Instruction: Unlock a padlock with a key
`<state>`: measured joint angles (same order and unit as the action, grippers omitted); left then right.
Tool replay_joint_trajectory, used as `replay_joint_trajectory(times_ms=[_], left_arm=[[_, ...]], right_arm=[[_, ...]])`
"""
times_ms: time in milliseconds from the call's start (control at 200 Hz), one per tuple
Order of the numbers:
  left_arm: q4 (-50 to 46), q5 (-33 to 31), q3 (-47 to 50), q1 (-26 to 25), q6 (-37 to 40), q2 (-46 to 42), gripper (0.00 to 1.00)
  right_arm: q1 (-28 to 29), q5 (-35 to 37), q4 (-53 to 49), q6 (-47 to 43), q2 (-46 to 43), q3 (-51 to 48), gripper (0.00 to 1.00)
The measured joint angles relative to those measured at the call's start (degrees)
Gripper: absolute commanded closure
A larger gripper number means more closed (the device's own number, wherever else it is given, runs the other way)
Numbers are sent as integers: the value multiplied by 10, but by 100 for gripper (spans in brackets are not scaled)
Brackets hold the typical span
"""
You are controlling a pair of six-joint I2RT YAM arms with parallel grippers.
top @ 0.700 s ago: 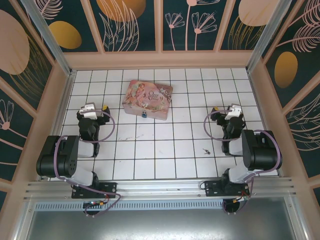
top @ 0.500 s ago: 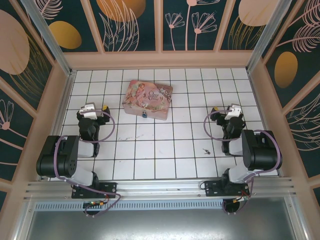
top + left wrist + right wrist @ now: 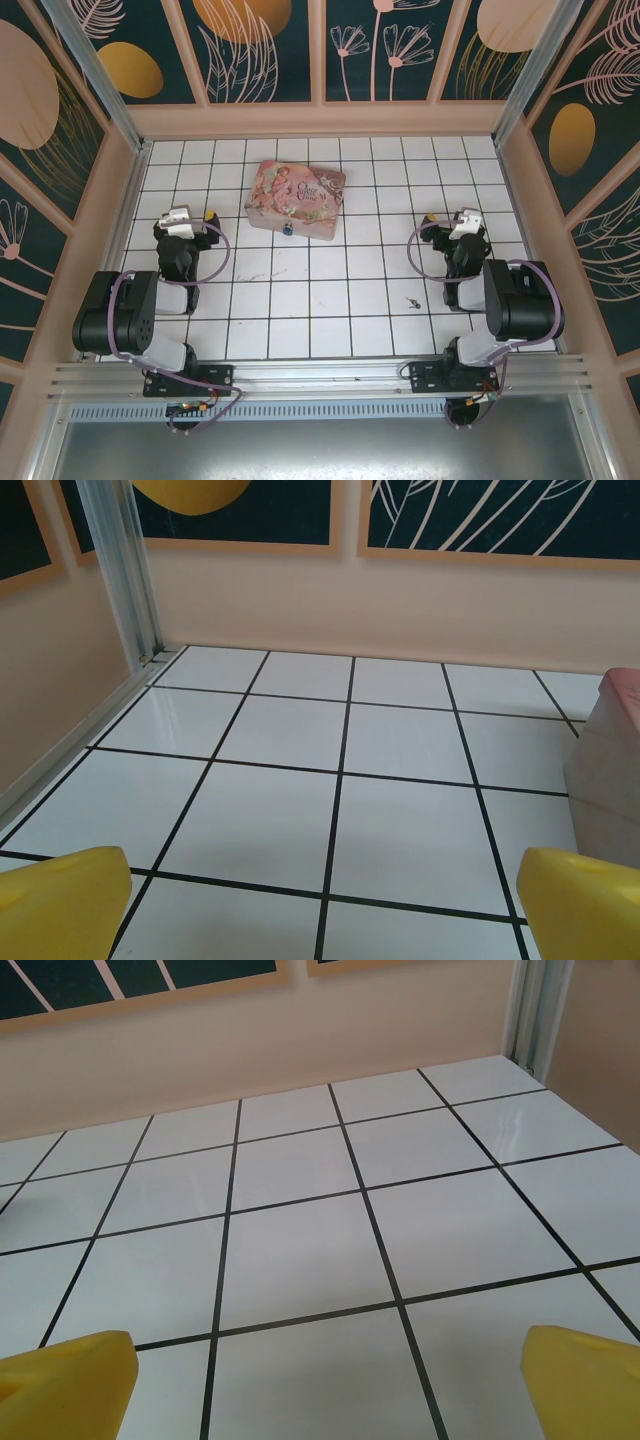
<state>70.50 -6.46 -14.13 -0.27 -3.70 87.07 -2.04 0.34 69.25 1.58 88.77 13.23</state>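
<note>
You have one padlock [image 3: 287, 229], a blue speck at the 6 o'clock edge of the one pink tin [image 3: 296, 198], its shackle too small to make out. One key [image 3: 411, 300] lies well apart on the worktop [image 3: 330, 270], at about the tin's 4 o'clock. Your left pincer [image 3: 322, 910] and right pincer [image 3: 325, 1385] both stand spread wide, pinching nothing.

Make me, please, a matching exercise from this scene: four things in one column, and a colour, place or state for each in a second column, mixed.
Column one:
1. padlock
2. key
3. tin box
4. left gripper

Column two:
A. pink, floral
B. open, holding nothing
C. blue, at the box's near side
D. dark, lying by the right arm

Pairs: 1-C, 2-D, 3-A, 4-B.
</note>
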Motion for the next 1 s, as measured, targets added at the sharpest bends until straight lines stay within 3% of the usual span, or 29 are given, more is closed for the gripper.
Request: replay_joint_trajectory(times_ms=[761, 871, 1001], left_arm=[[0, 3, 0, 0, 0, -1, 1], [-38, 3, -1, 0, 0, -38, 1], [-123, 0, -37, 0, -5, -103, 1]], right_arm=[[-7, -31, -5, 0, -2, 1, 1], [-7, -13, -114, 10, -53, 36, 1], [-8, 13, -261, 73, -103, 153, 1]])
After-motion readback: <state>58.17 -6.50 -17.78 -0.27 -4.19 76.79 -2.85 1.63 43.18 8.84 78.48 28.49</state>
